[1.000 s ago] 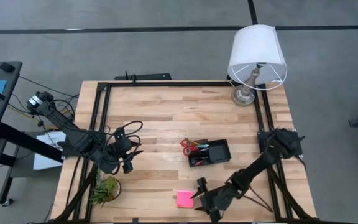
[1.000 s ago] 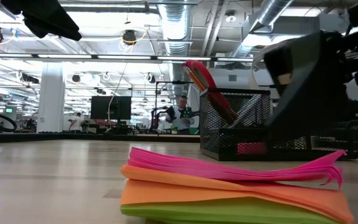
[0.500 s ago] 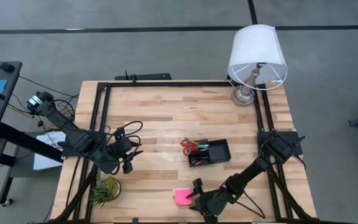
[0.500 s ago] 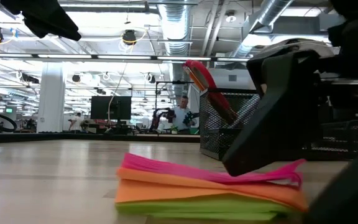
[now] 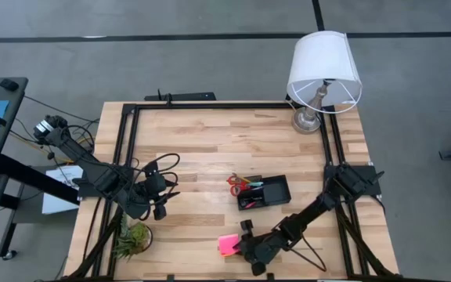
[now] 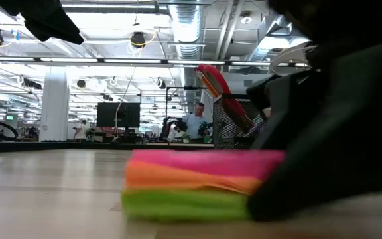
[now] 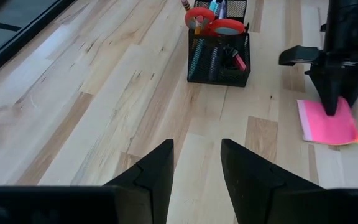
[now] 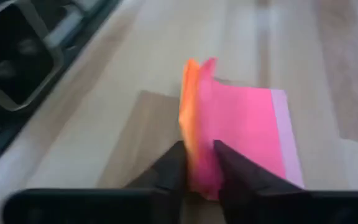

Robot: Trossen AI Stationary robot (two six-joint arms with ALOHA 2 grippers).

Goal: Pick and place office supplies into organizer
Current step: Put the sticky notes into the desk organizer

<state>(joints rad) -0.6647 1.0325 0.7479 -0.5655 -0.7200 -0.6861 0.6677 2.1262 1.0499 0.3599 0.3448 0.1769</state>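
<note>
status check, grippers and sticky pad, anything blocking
Right gripper shut on sticky pad, pad on table. Left gripper open, idle by plant. Organizer path unobstructed.

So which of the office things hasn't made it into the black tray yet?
The pink sticky-note pad. It lies alone on the table's near edge, pinched between the right arm's fingers, while the red-handled scissors and pens already stand in the organizer.

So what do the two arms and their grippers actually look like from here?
Both arms are dark, jointed and slim. The left gripper has two black, wedge-shaped fingers, and a loop of black cable sits above its wrist. The right gripper has the same dark, tapered fingers.
</note>
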